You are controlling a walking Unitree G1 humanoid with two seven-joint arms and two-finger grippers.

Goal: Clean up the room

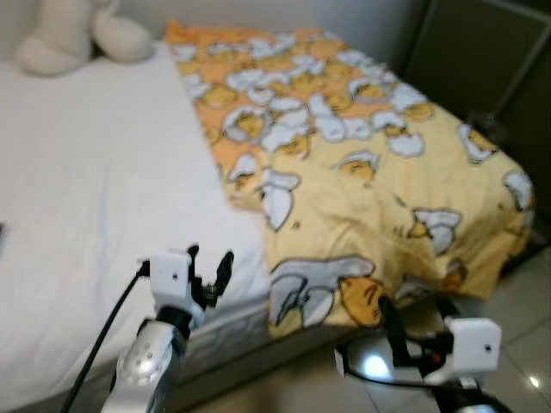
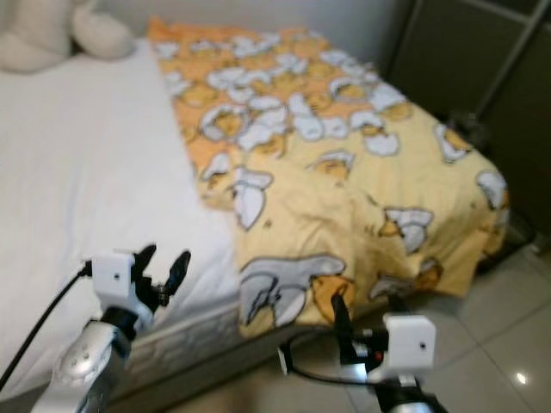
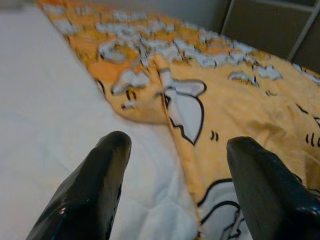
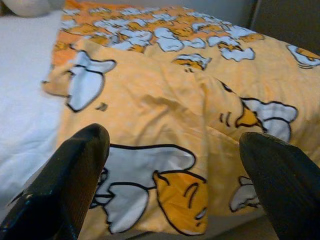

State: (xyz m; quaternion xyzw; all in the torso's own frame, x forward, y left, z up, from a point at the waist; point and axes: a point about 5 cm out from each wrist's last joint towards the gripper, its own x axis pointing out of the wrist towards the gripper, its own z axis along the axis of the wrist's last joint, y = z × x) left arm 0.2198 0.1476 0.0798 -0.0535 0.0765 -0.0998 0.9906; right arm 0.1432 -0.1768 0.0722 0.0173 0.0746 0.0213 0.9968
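Yellow duck-print blanket (image 1: 362, 172), soft, light, limp, spread over bed (image 1: 86, 198) from 12 to 4 o'clock; best pinched at rumpled near edge; left gripper (image 1: 209, 271) and right gripper (image 4: 172, 185) spread, empty.

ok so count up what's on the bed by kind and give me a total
Yellow duck-print blanket: 1
Cream plush toy: 1
White sheet: 1
Total: 3
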